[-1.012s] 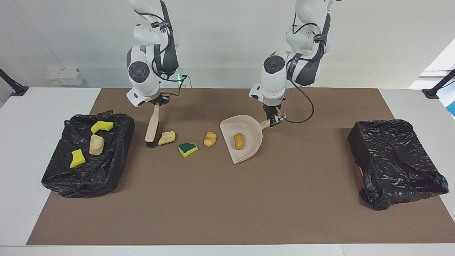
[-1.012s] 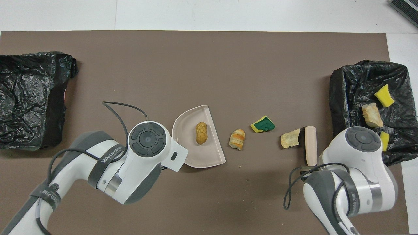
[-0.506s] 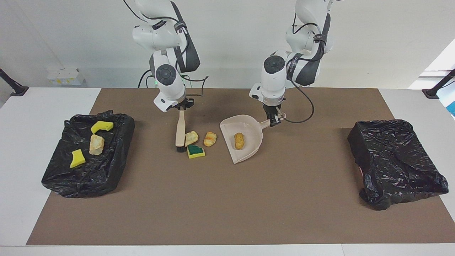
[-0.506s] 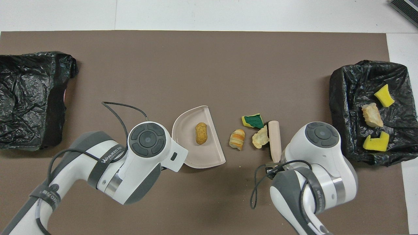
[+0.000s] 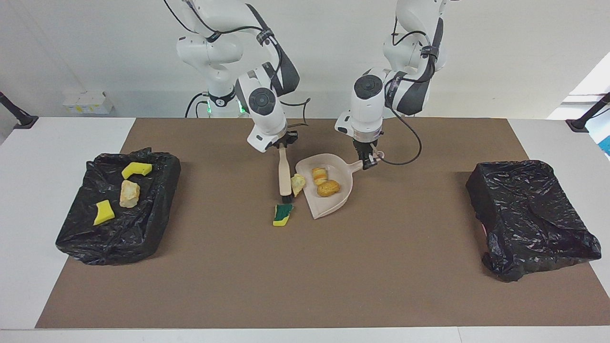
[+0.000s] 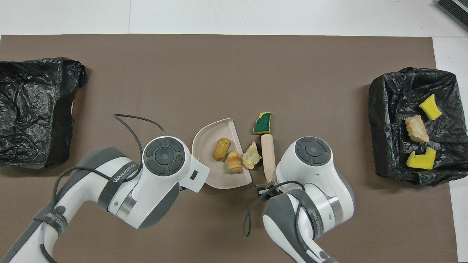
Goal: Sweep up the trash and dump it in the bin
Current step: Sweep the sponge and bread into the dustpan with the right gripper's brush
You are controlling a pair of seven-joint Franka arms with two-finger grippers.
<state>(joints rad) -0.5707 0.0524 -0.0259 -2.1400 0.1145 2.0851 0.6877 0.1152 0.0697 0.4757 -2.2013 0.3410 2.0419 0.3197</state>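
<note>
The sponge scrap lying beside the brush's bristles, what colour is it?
Green on top with a yellow edge, best seen in the overhead view.

Brown mat (image 5: 305,267) covers white tabletop (image 5: 62,138) — small white boxes (image 5: 86,101) by the wall, black clamp posts (image 5: 16,114) at corners.

Both arms reach down mid-bench, wrists vertical; the left gripper (image 5: 367,163) and right gripper (image 5: 282,143) are clamped tight.
</note>
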